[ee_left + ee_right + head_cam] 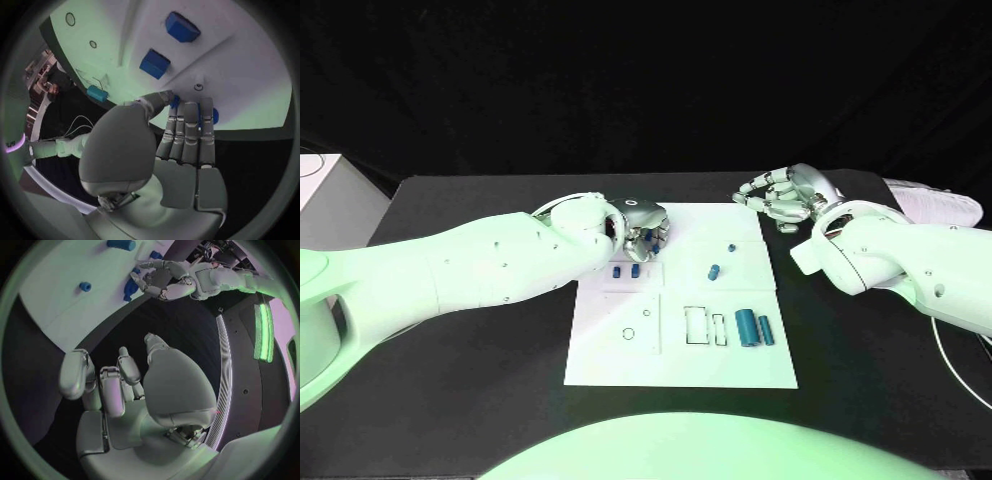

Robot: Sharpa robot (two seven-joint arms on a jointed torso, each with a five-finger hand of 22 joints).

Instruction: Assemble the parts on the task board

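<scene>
A black table (473,420) is carrying the white task board (682,345) at its middle, dark cloth hanging behind. In the head view the left hand (635,232) is hovering over the board's far left corner, fingers pointing down, while the right hand (783,197) is waiting just off the far right corner, fingers curled and apparently holding nothing. Small blue parts (626,269) are lying just below the left hand, another (715,271) near the board's centre, and two cylinders (749,326) are lying side by side toward the right edge. In the left wrist view the fingertips (187,107) are pressing down around a small blue part (214,116), mostly hidden behind them; whether it is truly gripped I cannot tell. Two blue blocks (154,63) are lying beyond. In the right wrist view that hand's fingers (103,385) are bending loosely over bare table. The parts look light, stiff and smooth, likely to slip, so pinching across flat opposite sides seems wisest.
</scene>
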